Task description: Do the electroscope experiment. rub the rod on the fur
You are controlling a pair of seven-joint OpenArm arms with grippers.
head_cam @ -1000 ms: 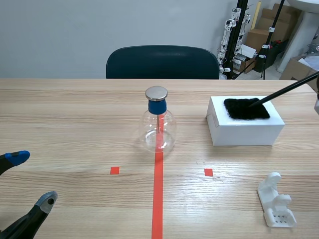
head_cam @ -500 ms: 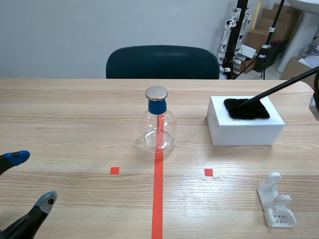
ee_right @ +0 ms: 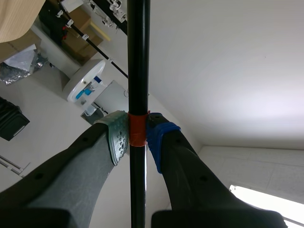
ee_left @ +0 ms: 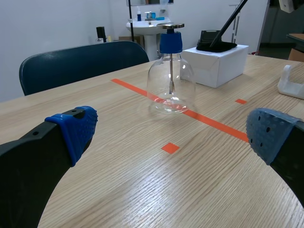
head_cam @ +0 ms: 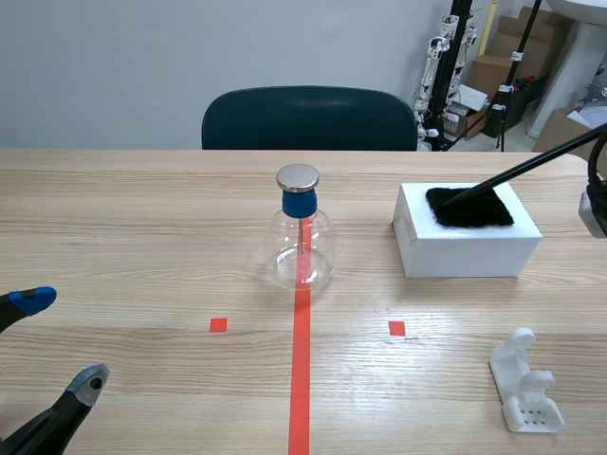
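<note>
Right jaws around rod [ee_right: 138,71]; wooden table [head_cam: 142,237], chair [head_cam: 308,118] beyond.

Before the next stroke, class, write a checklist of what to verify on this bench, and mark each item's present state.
1. Thin black rod clamped in right gripper: ok.
2. Rod tip touching black fur patch: ok.
3. Fur lying on top of white box: ok.
4. Glass flask electroscope upright, apart from box: ok.
5. Left gripper open, well short of flask: ok.
6. Rod charged: cannot tell.
</note>
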